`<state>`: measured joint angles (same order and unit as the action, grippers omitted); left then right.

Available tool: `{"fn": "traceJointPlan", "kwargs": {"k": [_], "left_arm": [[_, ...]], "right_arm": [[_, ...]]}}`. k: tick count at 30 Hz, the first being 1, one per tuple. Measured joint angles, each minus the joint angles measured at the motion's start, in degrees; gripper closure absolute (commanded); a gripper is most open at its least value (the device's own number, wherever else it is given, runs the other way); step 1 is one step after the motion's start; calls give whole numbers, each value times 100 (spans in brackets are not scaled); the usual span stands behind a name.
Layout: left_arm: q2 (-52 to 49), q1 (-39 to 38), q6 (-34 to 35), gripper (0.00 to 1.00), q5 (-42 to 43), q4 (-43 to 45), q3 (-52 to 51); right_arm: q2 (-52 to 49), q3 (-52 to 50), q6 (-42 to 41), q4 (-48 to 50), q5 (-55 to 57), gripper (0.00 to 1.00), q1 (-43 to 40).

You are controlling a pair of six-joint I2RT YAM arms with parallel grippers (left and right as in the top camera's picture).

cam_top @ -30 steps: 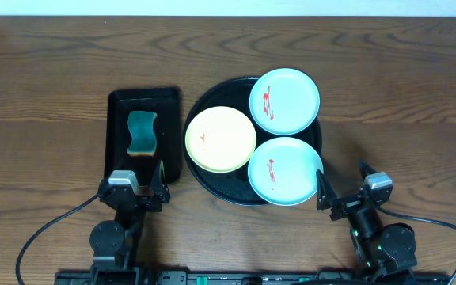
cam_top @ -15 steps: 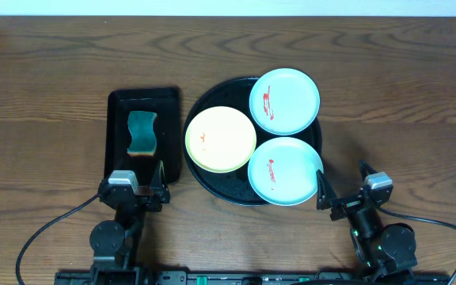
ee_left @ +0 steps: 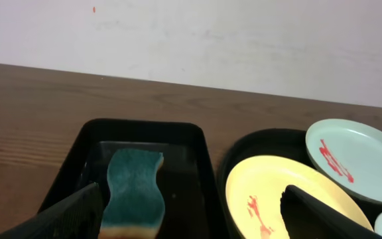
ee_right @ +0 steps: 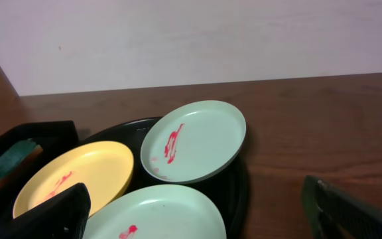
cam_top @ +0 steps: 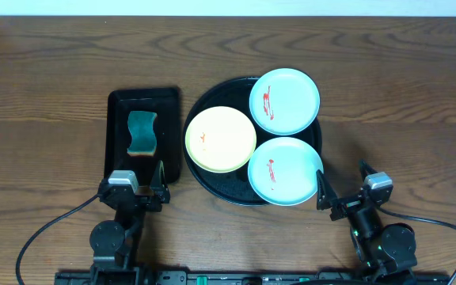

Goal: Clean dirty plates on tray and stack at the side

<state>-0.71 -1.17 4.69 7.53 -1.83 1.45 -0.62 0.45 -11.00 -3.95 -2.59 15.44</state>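
Green sponge [cam_top: 142, 132] lies in rectangular black tray [cam_top: 169, 138].

No readable text, label, brand, number or sign shows on any plate, tray, sponge or arm in these views.

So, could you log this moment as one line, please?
left hand open, empty | right hand open, empty | three dirty plates on tray, none stacked | sponge untouched in rectangular tray

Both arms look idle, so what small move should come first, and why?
Probably reach the left gripper forward to the sponge: it lies untouched in the rectangular tray straight ahead of the open jaws, and all three plates carry red smears.
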Motion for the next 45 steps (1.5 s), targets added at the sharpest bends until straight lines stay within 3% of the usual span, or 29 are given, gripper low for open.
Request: {"fn": "traceJointPlan", "kwargs": {"k": [10, 23, 37, 45], "left_arm": [[-815, 0, 142, 14, 280, -422, 756], [-3239, 0, 256, 14, 490, -2693, 3757], [-4975, 0, 52, 14, 568, -4857, 6039], [-5958, 0, -225, 14, 568, -6085, 7250]], "right_arm": [[0, 9, 0, -4, -74, 1, 0], [-214, 1290, 105, -1408, -68, 1, 0], [-2369, 3497, 155, -2616, -133, 1, 0], [-4186, 5167, 170, -4030, -195, 1, 31]]}}
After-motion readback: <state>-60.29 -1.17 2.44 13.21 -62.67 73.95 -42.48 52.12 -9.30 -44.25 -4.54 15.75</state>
